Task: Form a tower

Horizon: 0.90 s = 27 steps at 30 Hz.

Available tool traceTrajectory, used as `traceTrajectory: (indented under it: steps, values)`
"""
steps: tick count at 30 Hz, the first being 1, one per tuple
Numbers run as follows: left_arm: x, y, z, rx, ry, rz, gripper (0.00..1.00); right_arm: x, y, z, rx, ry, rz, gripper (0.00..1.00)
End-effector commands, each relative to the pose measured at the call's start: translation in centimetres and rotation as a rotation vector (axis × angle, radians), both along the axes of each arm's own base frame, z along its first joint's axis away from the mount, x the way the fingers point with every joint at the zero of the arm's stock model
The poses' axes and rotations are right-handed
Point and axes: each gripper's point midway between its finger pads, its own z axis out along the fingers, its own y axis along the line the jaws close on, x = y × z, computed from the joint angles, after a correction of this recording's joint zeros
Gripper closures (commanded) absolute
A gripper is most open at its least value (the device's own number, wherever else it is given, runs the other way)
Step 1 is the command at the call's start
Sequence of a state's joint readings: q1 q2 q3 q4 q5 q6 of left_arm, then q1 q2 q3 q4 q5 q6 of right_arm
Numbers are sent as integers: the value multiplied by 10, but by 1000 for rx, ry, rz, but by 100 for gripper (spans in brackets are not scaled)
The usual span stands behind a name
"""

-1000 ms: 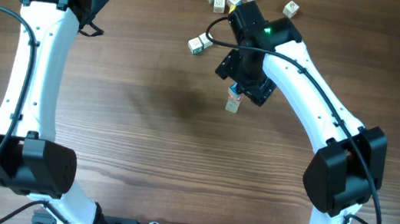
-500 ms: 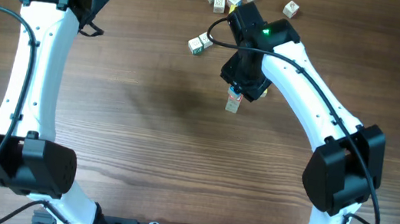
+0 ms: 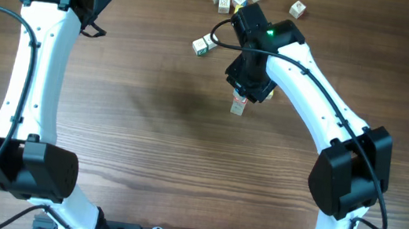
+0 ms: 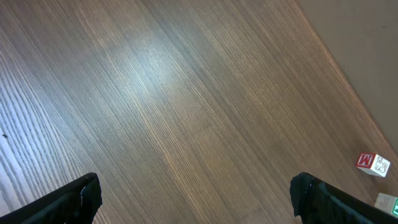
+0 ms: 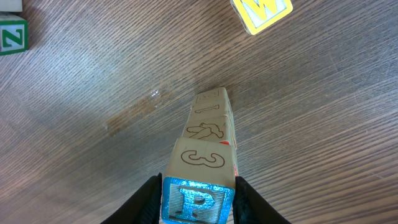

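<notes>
Pale wooden tower stood upright, long axis vertical, its blue P top pinched between the jaws of the right gripper; the left gripper gaped wide

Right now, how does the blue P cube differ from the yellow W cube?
The P cube shows a blue face; the W cube shows a yellow one. The P cube tops the tower, gripped by the right end effector; the W cube lies loose on the table, apart from the tower. Both are small lettered cubes.
</notes>
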<state>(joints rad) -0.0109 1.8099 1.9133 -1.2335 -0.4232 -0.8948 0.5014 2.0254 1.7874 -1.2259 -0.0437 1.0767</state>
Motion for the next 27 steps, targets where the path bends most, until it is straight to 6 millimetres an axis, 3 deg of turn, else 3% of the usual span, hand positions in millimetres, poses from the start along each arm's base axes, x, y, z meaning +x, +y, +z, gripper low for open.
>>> traceTrajectory:
  steps: [1,11,13,27]
  values:
    - [1,5,-1,30,11,4,0,-4,0,-9,-19,24,2,64]
    - [1,5,-1,30,11,4,0,-5,1,-9,-12,28,3,65]
    - [1,5,-1,30,11,4,0,-5,1,-9,-12,28,3,70]
    - [1,5,-1,30,12,3,0,-6,2,-8,-5,32,4,70]
